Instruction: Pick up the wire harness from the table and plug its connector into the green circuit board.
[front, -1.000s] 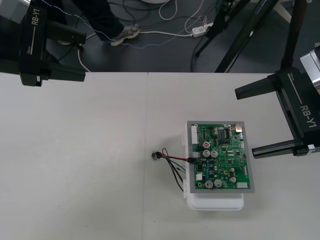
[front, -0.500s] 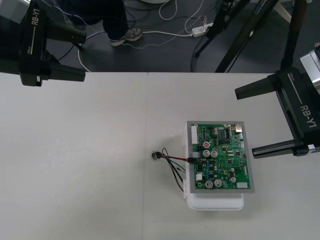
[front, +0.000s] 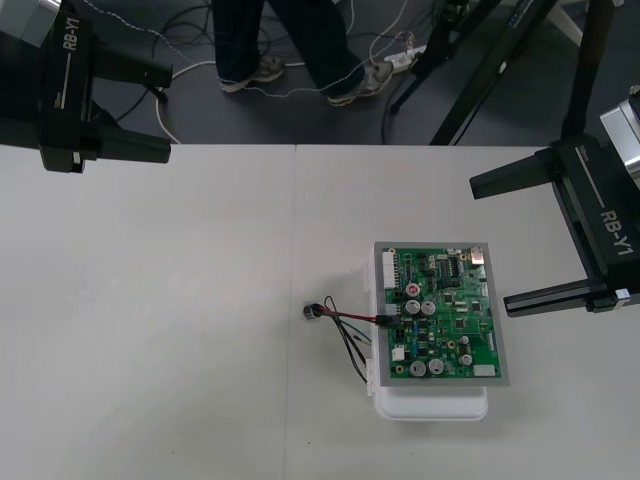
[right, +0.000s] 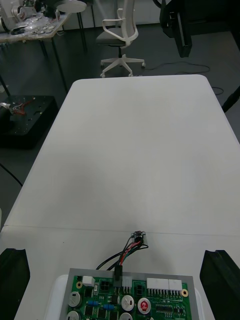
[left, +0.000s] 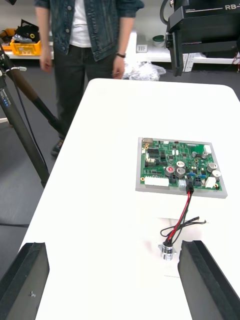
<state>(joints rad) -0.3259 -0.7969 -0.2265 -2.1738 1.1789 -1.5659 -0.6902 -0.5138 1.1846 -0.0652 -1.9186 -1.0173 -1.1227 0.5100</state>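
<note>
Harness (front: 348, 326) plug (front: 386, 320) in board (front: 445, 318) at left edge, socket (front: 312, 311) on table (front: 190, 300) beside; left gripper (front: 168, 112), right gripper (front: 490, 245) wide, well clear.

Your boxy matte-black left hand (front: 168, 112): white "RB-Y1" lettering | your right hand (front: 490, 245): same black body and marking, silver link (front: 628, 128) behind | fingers (front: 540, 172): long, flat black bars

Harness (front: 350, 318) plug (front: 387, 320) in green board (front: 450, 325)
</note>
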